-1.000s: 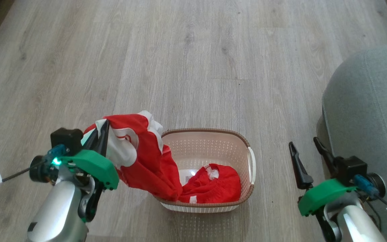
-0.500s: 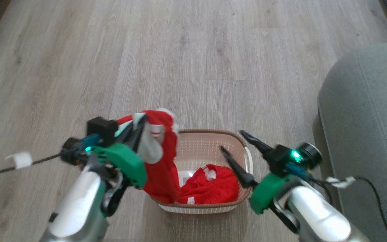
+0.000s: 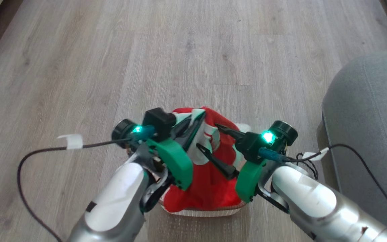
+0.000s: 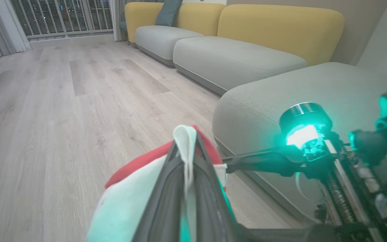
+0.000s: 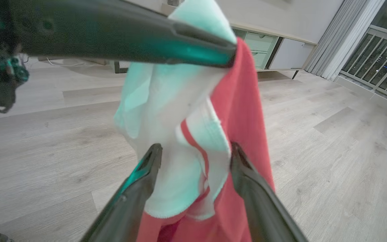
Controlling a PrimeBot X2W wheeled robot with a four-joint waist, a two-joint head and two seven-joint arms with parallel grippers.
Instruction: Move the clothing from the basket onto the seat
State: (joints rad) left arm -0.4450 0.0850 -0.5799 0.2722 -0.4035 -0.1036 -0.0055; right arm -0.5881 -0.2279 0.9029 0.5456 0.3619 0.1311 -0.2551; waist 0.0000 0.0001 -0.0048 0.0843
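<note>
Wood floor all round, with the big grey seat off to the right of the basket. You barely see the basket tbh, both arms and the clothing sit right over it. The red and white clothing hangs above the basket, with its bottom end drooping into it. The left gripper is clamped tight on the top fold. The right gripper is spread wide, a finger each side of the hanging cloth, not squeezing. A black cable trails left of the basket.
</note>
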